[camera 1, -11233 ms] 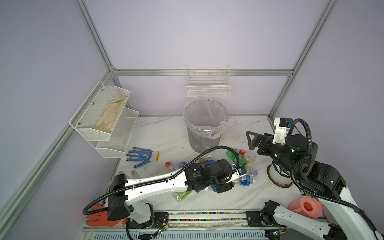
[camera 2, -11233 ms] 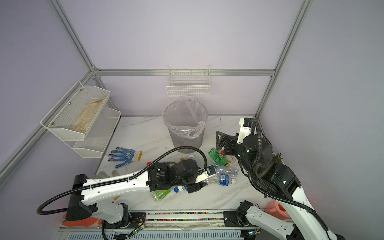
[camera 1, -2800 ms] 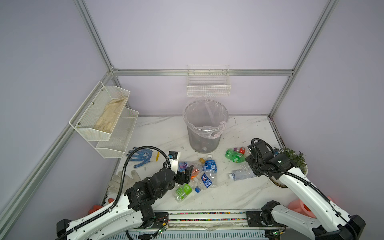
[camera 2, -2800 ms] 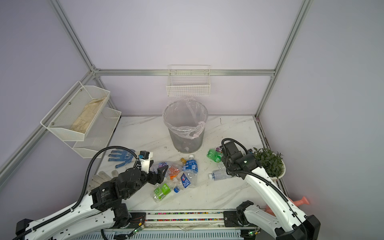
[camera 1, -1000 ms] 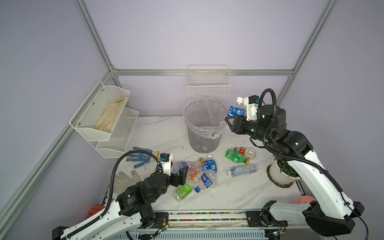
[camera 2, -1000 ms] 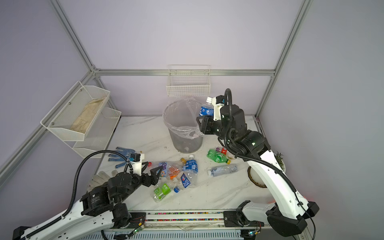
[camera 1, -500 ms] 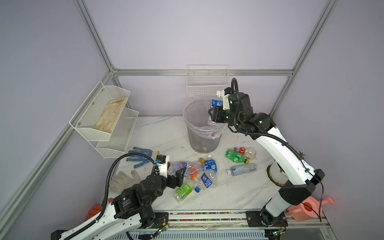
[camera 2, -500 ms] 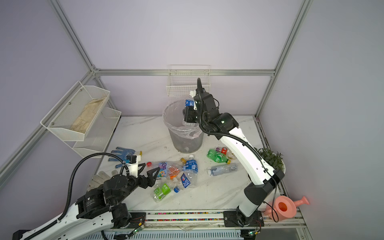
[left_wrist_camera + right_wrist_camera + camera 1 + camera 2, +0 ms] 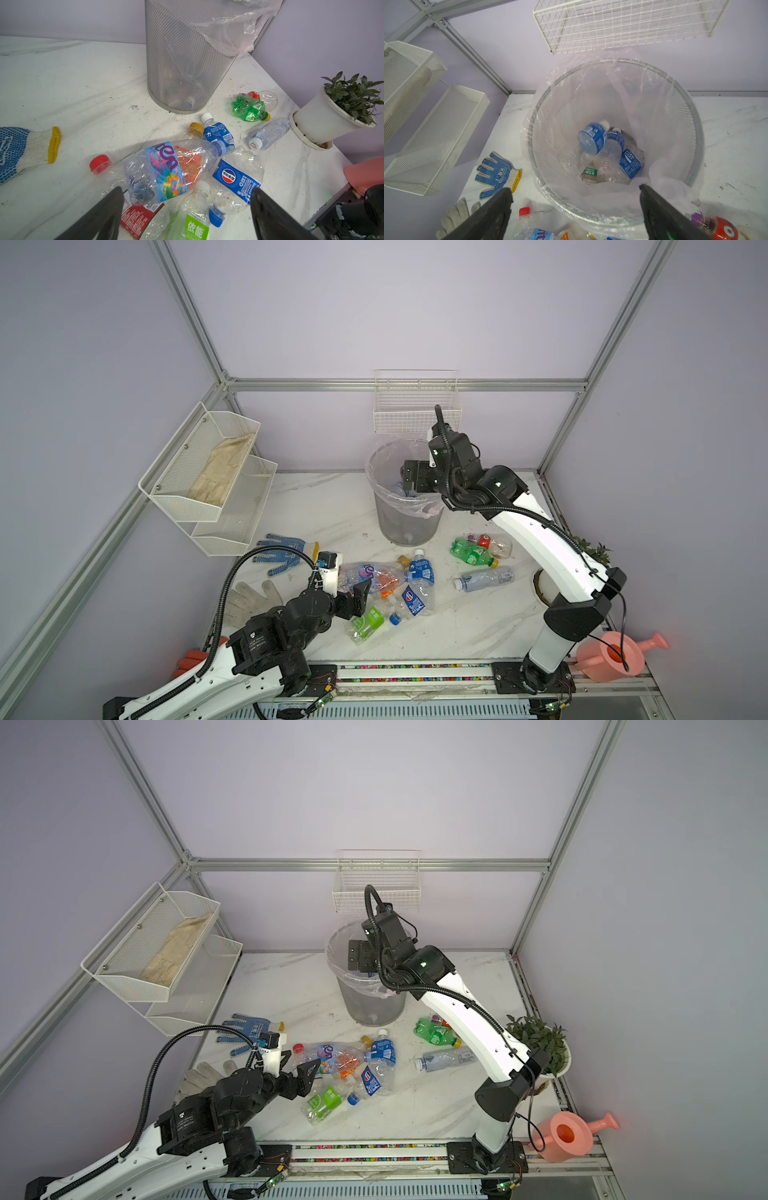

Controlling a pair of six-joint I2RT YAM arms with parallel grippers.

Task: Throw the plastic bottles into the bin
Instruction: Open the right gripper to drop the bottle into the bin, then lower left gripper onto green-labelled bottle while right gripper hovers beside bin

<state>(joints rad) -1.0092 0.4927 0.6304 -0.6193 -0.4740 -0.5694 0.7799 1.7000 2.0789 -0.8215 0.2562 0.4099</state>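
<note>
My right gripper [image 9: 574,189] hangs open over the mouth of the grey mesh bin [image 9: 695,128], as both top views show [image 9: 415,481] [image 9: 359,960]. Nothing is between its jaws. A blue-labelled bottle [image 9: 591,139], blurred, is inside the bin above other plastic bottles [image 9: 629,162]. My left gripper [image 9: 187,190] is open and empty just above the pile of crushed bottles [image 9: 386,585] on the marble table. Straight ahead of it lie a colourful-labelled bottle [image 9: 164,172] and a green-labelled one [image 9: 195,224]. A green bottle [image 9: 469,551] and a clear one [image 9: 484,578] lie to the right.
A blue-dotted glove [image 9: 286,556] and a white glove [image 9: 249,597] lie left of the pile. White mesh shelves [image 9: 208,477] hang on the left wall and a wire basket [image 9: 415,406] above the bin. A potted plant [image 9: 540,1044] and a pink watering can [image 9: 569,1135] stand at the right.
My right gripper has moved further over the bin and opened. The blue-labelled bottle it held has dropped into the bin. The left arm has hardly moved in the last second.
</note>
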